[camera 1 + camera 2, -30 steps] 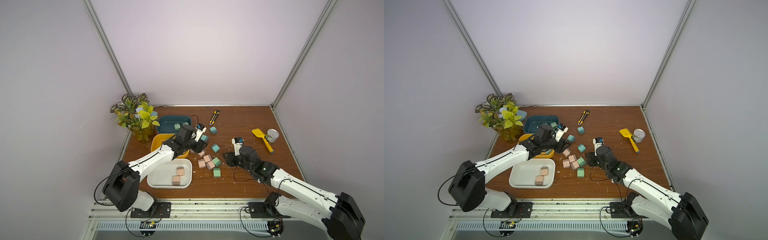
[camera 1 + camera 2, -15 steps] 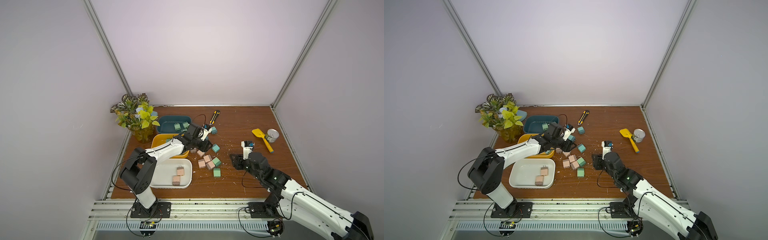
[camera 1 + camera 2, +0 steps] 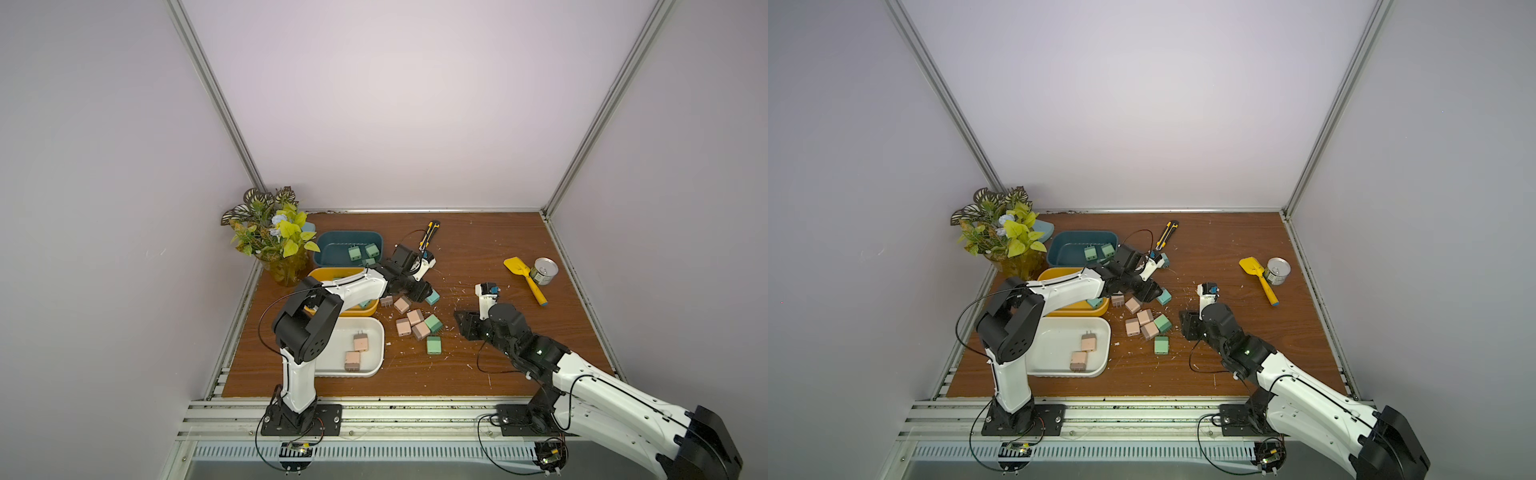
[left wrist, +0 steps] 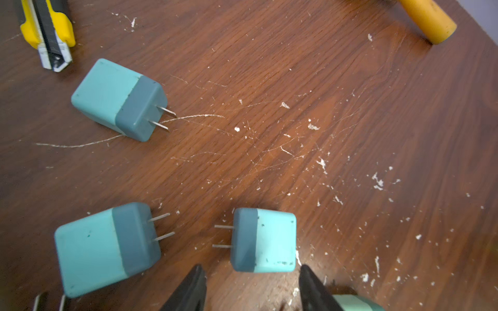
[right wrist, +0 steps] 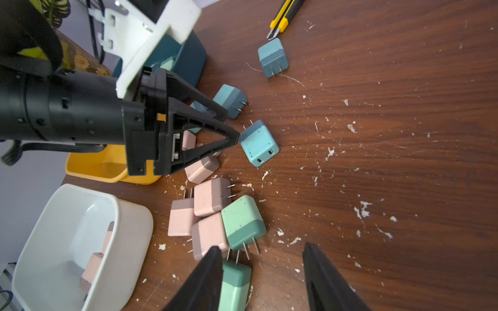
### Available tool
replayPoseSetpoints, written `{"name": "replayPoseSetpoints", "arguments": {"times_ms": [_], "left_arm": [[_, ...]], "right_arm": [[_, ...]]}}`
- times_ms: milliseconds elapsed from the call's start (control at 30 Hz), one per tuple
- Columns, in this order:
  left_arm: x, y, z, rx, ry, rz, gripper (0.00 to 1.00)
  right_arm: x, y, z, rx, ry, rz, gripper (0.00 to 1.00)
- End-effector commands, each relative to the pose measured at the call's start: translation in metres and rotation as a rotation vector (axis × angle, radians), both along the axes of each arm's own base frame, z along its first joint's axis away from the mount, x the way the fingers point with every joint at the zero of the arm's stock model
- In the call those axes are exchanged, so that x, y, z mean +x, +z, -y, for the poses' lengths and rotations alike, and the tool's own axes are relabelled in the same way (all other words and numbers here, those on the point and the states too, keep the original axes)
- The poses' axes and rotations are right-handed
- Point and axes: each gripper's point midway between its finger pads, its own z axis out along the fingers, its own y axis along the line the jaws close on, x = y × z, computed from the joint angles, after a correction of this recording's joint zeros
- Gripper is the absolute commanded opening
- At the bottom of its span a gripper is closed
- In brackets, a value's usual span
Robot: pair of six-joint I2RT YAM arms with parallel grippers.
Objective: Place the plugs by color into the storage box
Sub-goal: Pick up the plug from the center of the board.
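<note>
Loose plugs lie mid-table: a pink cluster [image 3: 409, 326], mint green ones [image 3: 433, 345] and teal ones [image 4: 116, 99]. My left gripper [image 4: 250, 272] is open and low over the table, with a teal plug [image 4: 262, 239] just ahead of its tips and nothing between them. My right gripper [image 5: 261, 250] is also open and empty. A mint green plug [image 5: 234, 282] lies well below its fingers [image 5: 213, 264]. The white box [image 3: 380, 332] holds two pink plugs, the dark teal box [image 3: 332, 239] green ones, and the yellow box [image 3: 328, 272] teal ones.
A yellow utility knife [image 3: 430, 232] lies at the back, close to the left wrist. A yellow scoop [image 3: 523, 278] and a tin can [image 3: 544, 270] sit at the right. A potted plant [image 3: 274, 241] fills the back left corner. White crumbs litter the wood.
My left gripper has moved right, from beside the yellow box out to the loose teal plugs, and its jaws have widened a little. The right gripper has shifted slightly right.
</note>
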Motion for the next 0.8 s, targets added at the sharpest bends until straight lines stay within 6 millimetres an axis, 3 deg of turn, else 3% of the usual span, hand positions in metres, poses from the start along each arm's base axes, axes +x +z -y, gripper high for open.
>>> {"name": "replayPoseSetpoints", "arguments": {"times_ms": [0, 167, 367, 767], "left_arm": [[-0.001, -0.006, 0.009, 0.077, -0.041, 0.031, 0.58], [0.002, -0.014, 0.021, 0.139, -0.068, 0.088, 0.6], [0.016, -0.014, 0.019, 0.188, -0.048, 0.15, 0.61], [0.006, -0.031, 0.025, 0.182, -0.093, 0.096, 0.6]], "right_arm": [[0.003, 0.012, 0.002, 0.043, -0.026, 0.04, 0.54], [0.001, 0.015, 0.007, 0.041, -0.038, 0.054, 0.54], [0.001, 0.021, 0.006, 0.052, -0.025, 0.074, 0.55], [0.004, 0.018, -0.005, 0.036, 0.01, 0.043, 0.55]]}}
